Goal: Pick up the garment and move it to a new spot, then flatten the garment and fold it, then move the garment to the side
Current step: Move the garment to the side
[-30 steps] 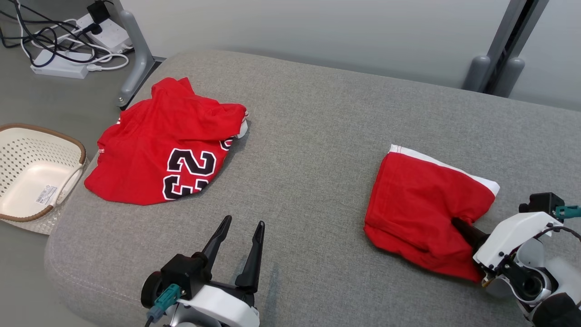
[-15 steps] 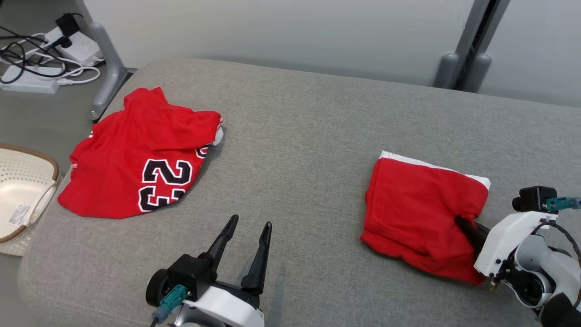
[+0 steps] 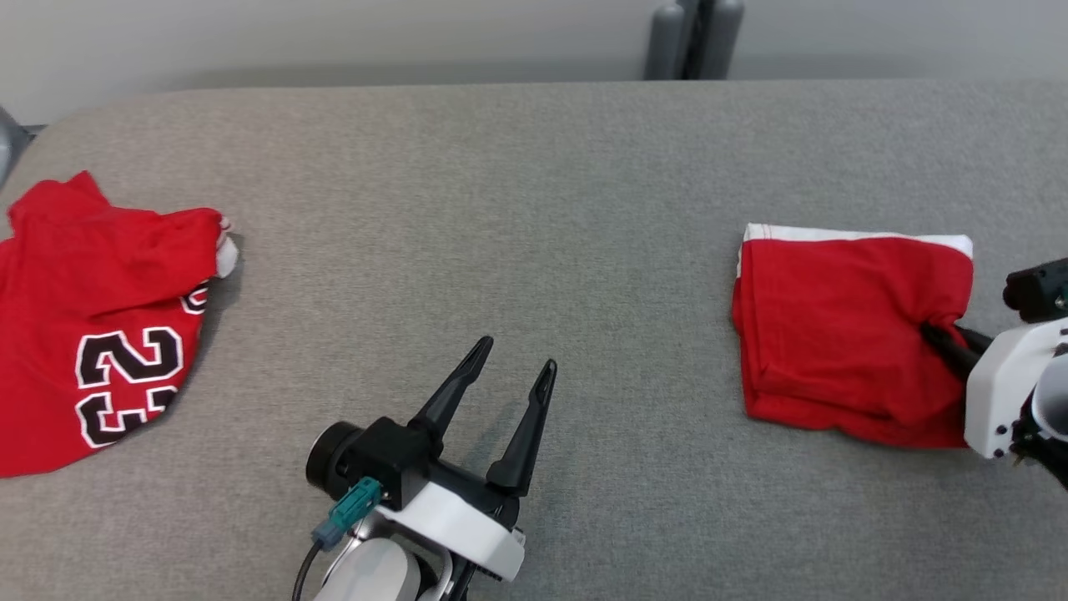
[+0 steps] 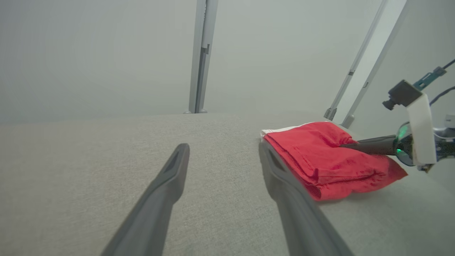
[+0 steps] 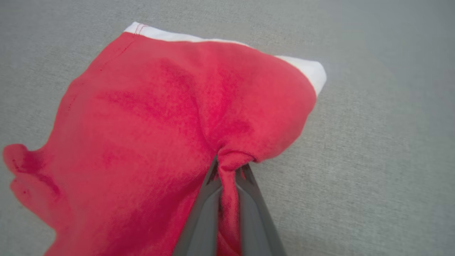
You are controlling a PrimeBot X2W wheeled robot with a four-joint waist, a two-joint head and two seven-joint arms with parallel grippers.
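Head view: the folded red garment (image 3: 843,334) lies at the right of the grey cushion (image 3: 534,184), with the right gripper (image 3: 934,335) pinching its right edge. Well apart at the left lies a red jersey (image 3: 92,275) reading "23". The left gripper (image 3: 517,359) hangs between them, jaws spread, holding nothing.

Left wrist view: the garment's stacked layers show edge-on, with grey posts (image 4: 199,53) behind.

Right wrist view: the fingers (image 5: 204,213) press together on a bunched fold. A white band (image 5: 305,67) edges the far side.

Folded garment (image 3: 834,334) in right jaws
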